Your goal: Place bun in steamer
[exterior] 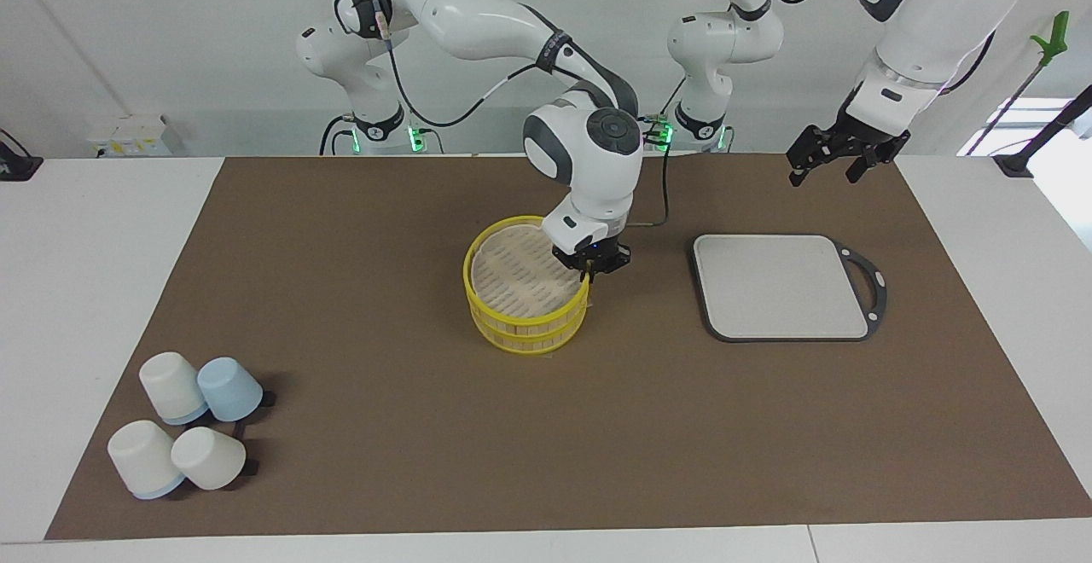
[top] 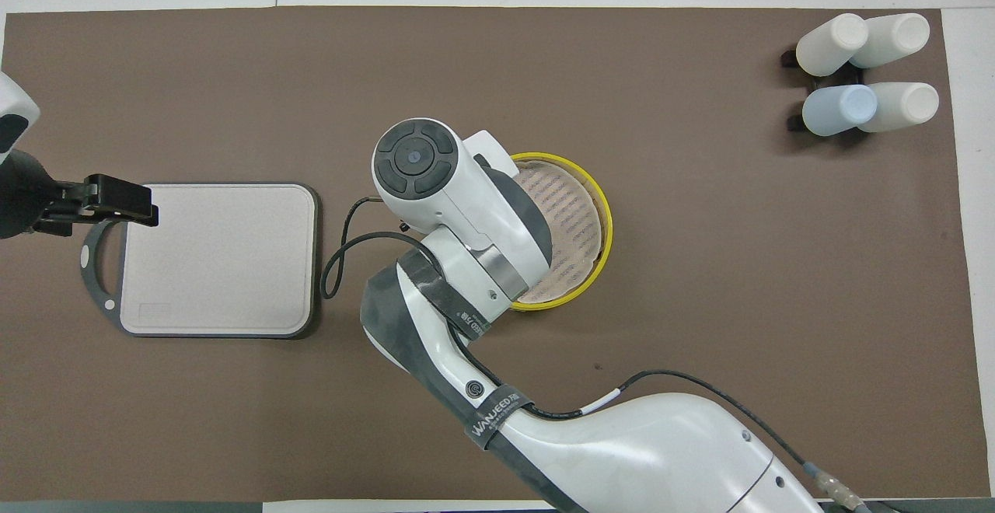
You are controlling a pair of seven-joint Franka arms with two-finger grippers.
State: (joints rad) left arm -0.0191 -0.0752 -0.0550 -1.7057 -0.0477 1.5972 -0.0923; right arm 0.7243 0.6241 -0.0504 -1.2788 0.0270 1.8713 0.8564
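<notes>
Yellow-rimmed steamer (exterior: 525, 294) sits mid-mat beside the grey cutting board (exterior: 781, 286). Right gripper (exterior: 590, 271) is at its rim, grip unreadable; no bun shows. Left gripper (exterior: 832, 162) waits spread wide over the mat beside the board.

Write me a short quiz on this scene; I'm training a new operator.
1. True or false: the right gripper is at the steamer rim.
2. How many cups are on the table?
3. The left gripper hangs closest to: A cups; B board; C steamer.
Key: 1 true; 2 four; 3 B.
</notes>
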